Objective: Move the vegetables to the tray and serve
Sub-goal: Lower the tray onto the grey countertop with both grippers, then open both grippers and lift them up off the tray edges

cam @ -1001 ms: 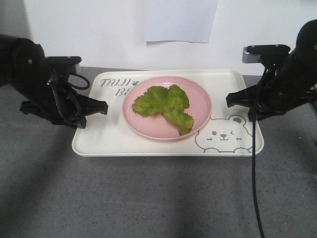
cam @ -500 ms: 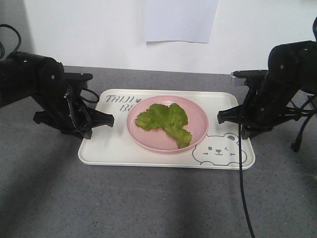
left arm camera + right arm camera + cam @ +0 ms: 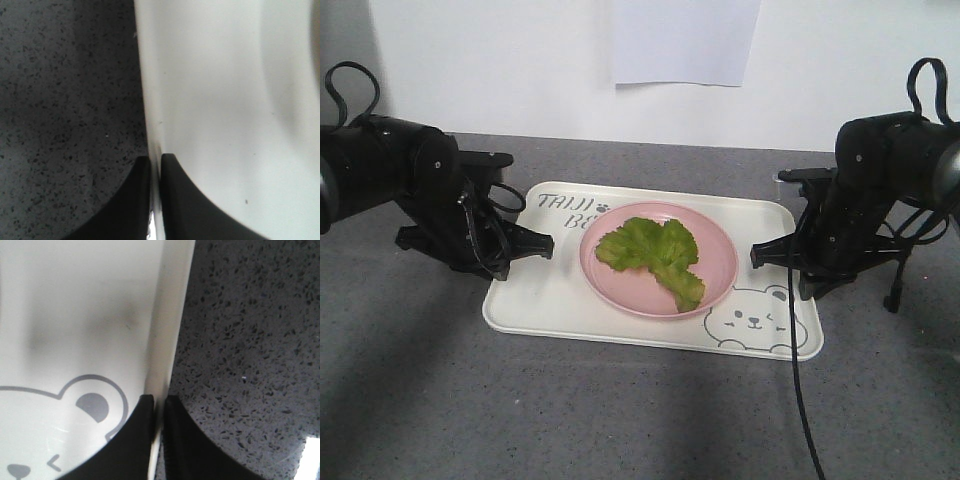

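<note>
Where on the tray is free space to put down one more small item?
On the tray, the strip between the left gripper and the pink plate is bare. The front strip below the plate is bare too. The middle is crowded: the plate holds the lettuce. The right gripper clamps the right rim.

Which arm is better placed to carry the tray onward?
Neither alone: left gripper and right gripper each clamp an opposite rim of the tray, so both should carry it, keeping the lettuce leaf level.

Hidden from you: tray point(image 3: 535, 300) lettering beside the left gripper point(image 3: 548, 244), partly covered by pink plate point(image 3: 620, 285). Wrist views: blurred near each fingertip; bear face point(image 3: 60, 440) cropped by the frame edge beside the right gripper point(image 3: 158, 405).
</note>
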Robot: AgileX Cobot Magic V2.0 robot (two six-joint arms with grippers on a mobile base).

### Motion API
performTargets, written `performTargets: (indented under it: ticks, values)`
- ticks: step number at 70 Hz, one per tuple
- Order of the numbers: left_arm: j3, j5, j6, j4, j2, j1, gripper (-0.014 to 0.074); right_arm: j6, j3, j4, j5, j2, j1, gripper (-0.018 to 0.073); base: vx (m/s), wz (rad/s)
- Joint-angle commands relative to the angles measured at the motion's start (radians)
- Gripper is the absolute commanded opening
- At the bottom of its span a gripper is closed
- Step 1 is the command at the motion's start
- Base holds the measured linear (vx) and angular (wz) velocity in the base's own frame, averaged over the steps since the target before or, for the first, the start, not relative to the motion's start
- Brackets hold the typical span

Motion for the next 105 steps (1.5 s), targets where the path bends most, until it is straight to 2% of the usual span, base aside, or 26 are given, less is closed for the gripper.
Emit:
performTargets:
  ticks: [1,33,44,55,69,81,95,105]
  values:
    - [-0.030,-0.069,0.020,-0.022,-0.043,-0.014,-0.0007,-0.021,-0.028,0.021,-0.028,-0.042,0.005,-0.0004,0.00,0.00]
    - [-0.030,-0.065,0.015,-0.022,-0.038,-0.014,0.0025,-0.013,-0.028,0.021,-0.028,-0.042,0.005,0.0017,0.00,0.00]
    - [-0.030,-0.065,0.015,-0.022,-0.038,-0.014,0.0106,-0.002,-0.028,0.021,-0.028,-0.042,0.005,0.0048,0.00,0.00]
    - [-0.030,-0.065,0.015,-0.022,-0.038,-0.014,0.0265,0.001,-0.028,0.021,-0.028,-0.042,0.005,0.0096,0.00,0.00]
    - [-0.030,-0.067,0.014,-0.022,-0.038,-0.014,0.0517,0.001,-0.028,0.021,-0.028,-0.042,0.005,0.0224,0.00,0.00]
    - [-0.030,-0.067,0.015,-0.022,-0.038,-0.014,0.0669,0.001,-0.028,0.021,-0.028,-0.042,0.005,0.0379,0.00,0.00]
    - [-0.030,-0.068,0.015,-0.022,-0.041,-0.014,0.0692,0.005,-0.028,0.014,-0.026,-0.043,0.005,0.0553,0.00,0.00]
    - [-0.031,-0.066,0.015,-0.022,-0.054,-0.014,0.0676,0.005,-0.028,0.005,-0.022,-0.063,0.005,0.0601,0.00,0.00]
